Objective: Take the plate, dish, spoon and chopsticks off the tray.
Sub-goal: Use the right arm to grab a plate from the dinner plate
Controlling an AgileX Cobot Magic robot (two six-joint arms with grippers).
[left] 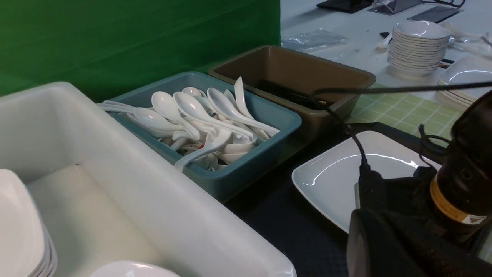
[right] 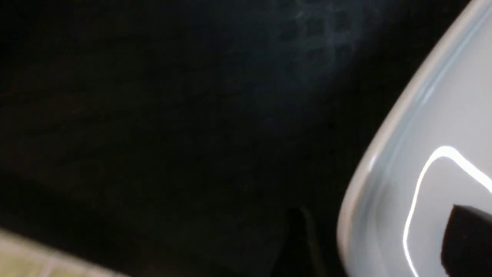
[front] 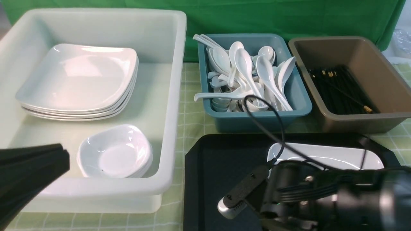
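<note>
One large white plate lies on the black tray, towards its right side. My right arm reaches over the tray and covers the plate's near part. In the right wrist view my right gripper is open. One finger stands over the tray and the other over the plate, with the plate's rim between them. My left gripper is a dark blurred shape at the near corner of the white tub, shut and empty. A small dish tops a stack in the tub.
The white tub on the left also holds a stack of large plates. Behind the tray stand a teal bin full of white spoons and a brown bin with black chopsticks. A cable loops above the plate.
</note>
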